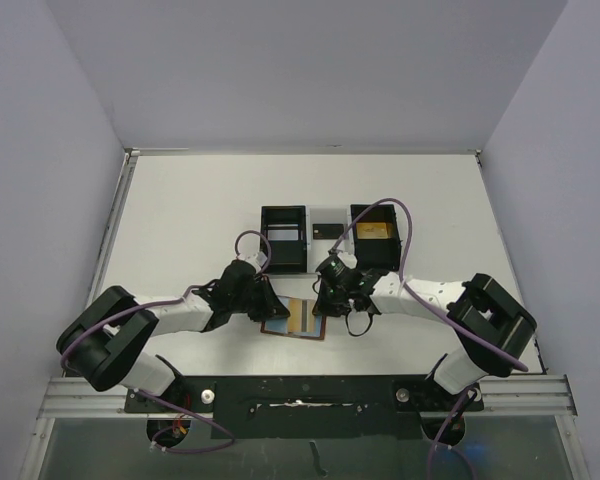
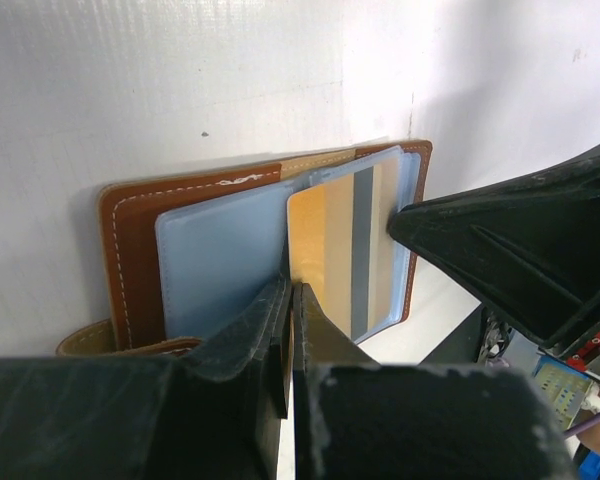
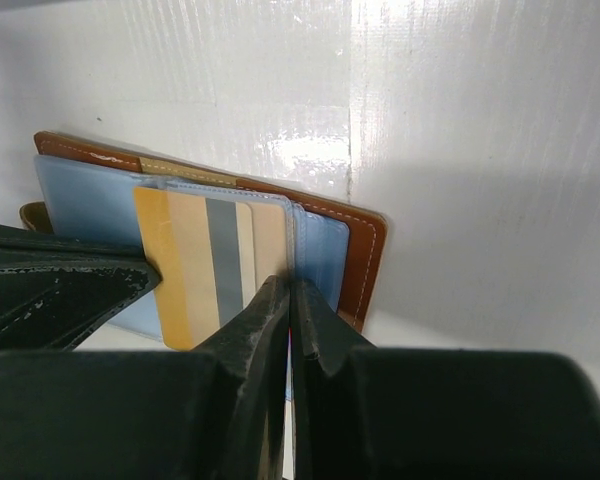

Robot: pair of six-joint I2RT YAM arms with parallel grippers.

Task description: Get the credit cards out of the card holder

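Card holder (image 1: 294, 319) open on a white table (image 1: 180, 220), two robot grippers closed over it

Two robot arms reach in from the near edge and meet over the middle of the table. Behind them sit two open black boxes. The right one holds something gold-tan (image 1: 372, 232), too small to identify, and between the boxes lies a small black card (image 1: 326, 229).

The card holder, brown leather with blue-grey pockets, lies flat and open just in front of the boxes, between the two grippers. The left gripper (image 2: 288, 300) has its fingers pressed together, tips at the seam between the pockets. The right gripper (image 3: 288, 295) is also closed, tips at the near edge of a gold-tan credit card (image 3: 205, 265) with a grey stripe. That card sits in the pocket on the right arm's side and looks partly slid out.

By its look, the card is light, stiff and slick, best pinched by its exposed edge. The soft leather will likely shift unless pinned down. Whether either gripper pinches anything is hidden by its own fingers. Further cards, if any, cannot be made out.
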